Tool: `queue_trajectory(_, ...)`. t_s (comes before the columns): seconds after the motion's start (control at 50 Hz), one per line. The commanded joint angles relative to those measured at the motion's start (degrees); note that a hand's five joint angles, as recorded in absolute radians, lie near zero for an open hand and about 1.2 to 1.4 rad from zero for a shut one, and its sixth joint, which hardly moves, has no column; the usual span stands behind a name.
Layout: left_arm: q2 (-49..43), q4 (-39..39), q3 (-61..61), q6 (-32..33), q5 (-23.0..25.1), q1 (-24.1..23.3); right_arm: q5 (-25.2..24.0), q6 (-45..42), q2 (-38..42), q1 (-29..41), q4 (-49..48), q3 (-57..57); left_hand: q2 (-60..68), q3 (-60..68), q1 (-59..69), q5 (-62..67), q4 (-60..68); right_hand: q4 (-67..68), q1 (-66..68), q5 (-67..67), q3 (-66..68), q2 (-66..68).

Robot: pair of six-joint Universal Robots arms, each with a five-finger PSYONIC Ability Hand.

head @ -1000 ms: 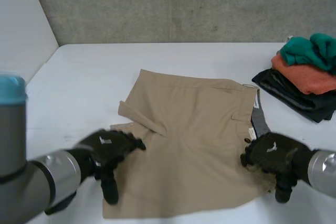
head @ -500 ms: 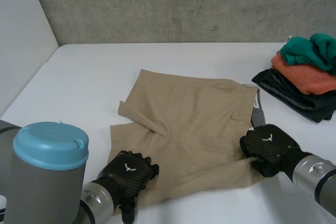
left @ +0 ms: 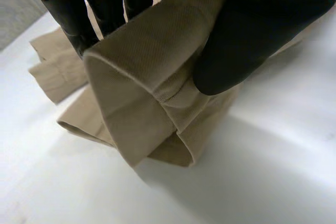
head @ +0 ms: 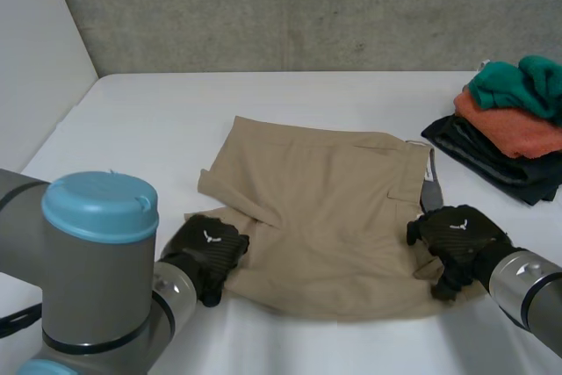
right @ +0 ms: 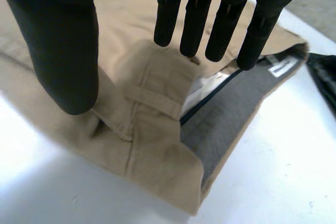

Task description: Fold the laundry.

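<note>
Tan twill shorts: soft, limp; hem pinched in left robot hand, right robot hand open over waistband corner; thick seams judged best gripped.

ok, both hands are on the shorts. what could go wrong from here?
1. The left hand pinches a doubled hem of the shorts; a layer might slip out mid-fold.
2. The right hand is open over the waistband, lining flipped open, so it may skew.
3. The other leg's cuff lies turned over; folding now would likely trap that crease.
</note>
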Motion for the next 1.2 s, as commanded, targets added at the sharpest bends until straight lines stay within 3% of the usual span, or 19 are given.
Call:
queue_trajectory(0.02,-0.49,0.0,2.0,0.05,0.76,3.46,-4.35,-10.65,-0.15,-2.92,6.8,-0.23,11.74,12.28,14.94,12.19,11.74,0.43,0.39,1.74,0.6,0.72)
queue_trajectory(0.18,-2.51,-0.96,4.02,-0.3,1.99,5.48,-5.76,-13.47,0.11,-3.63,7.42,0.82,11.74,12.28,14.94,12.19,11.74,2.94,2.91,4.25,3.11,3.24)
queue_trajectory(0.28,-2.07,-2.01,3.94,-0.92,2.95,5.57,-5.33,-13.65,-0.15,-4.33,4.97,2.05,11.74,12.28,14.94,12.19,11.74,48.82,48.79,50.14,48.99,49.12)
queue_trajectory(0.42,0.29,-9.83,0.78,-0.57,9.1,3.46,-5.41,-15.31,-4.27,-5.74,6.28,4.86,11.74,12.28,14.94,12.19,11.74,48.9,48.86,50.21,49.07,49.19)
queue_trajectory(0.52,3.37,-22.47,-2.56,3.2,12.88,1.36,-5.76,-25.03,-6.92,-8.8,15.99,6.71,11.74,12.28,14.94,12.19,11.74,48.9,48.86,50.21,49.07,49.19)
queue_trajectory(0.6,3.2,-27.49,-2.75,6.28,13.51,1.53,-6.55,-34.44,-4.12,-13.89,25.85,5.14,11.74,12.28,14.94,12.19,11.74,48.9,48.86,50.21,49.07,49.19)
queue_trajectory(0.66,1.72,-25.68,-0.13,8.56,12.37,2.66,-8.13,-36.23,-2.18,-14.44,26.76,2.59,11.74,12.28,14.94,12.19,11.74,48.9,48.86,50.21,49.07,49.19)
queue_trajectory(0.8,-4.96,-17.23,12.7,11.73,5.96,6.18,-5.24,-22.02,2.57,-9.26,21.14,-8.39,11.74,12.28,14.94,12.19,11.74,48.9,48.86,50.21,49.07,49.19)
queue_trajectory(0.86,-8.04,-13.54,20.88,11.47,3.23,6.71,-3.31,-13.93,3.71,-7.33,15.26,-13.14,11.74,12.28,14.94,12.19,11.74,48.9,48.86,50.21,49.07,49.19)
queue_trajectory(0.98,-17.08,-5.46,37.03,10.07,2.35,8.38,-0.06,0.04,8.09,-2.85,-0.27,-19.99,11.74,12.28,14.94,12.19,11.74,48.9,48.86,50.21,49.07,49.19)
queue_trajectory(1.14,-32.19,-4.12,56.02,9.63,0.77,8.3,10.12,1.75,20.74,2.25,-16.29,-28.87,11.74,12.28,14.94,12.19,11.74,48.9,48.86,50.21,49.07,49.19)
queue_trajectory(1.16,-33.35,-4.48,57.53,9.54,0.59,8.29,11.19,1.04,22.25,2.7,-17.35,-29.84,9.76,10.3,12.96,10.21,9.76,43.71,43.68,45.03,43.88,44.01)
queue_trajectory(1.2,-35.11,-5.0,60.0,9.45,0.32,8.21,13.39,-0.72,24.8,3.49,-18.76,-31.78,-10.82,-10.28,-7.62,-10.37,-10.82,7.35,7.32,8.66,7.52,7.65)
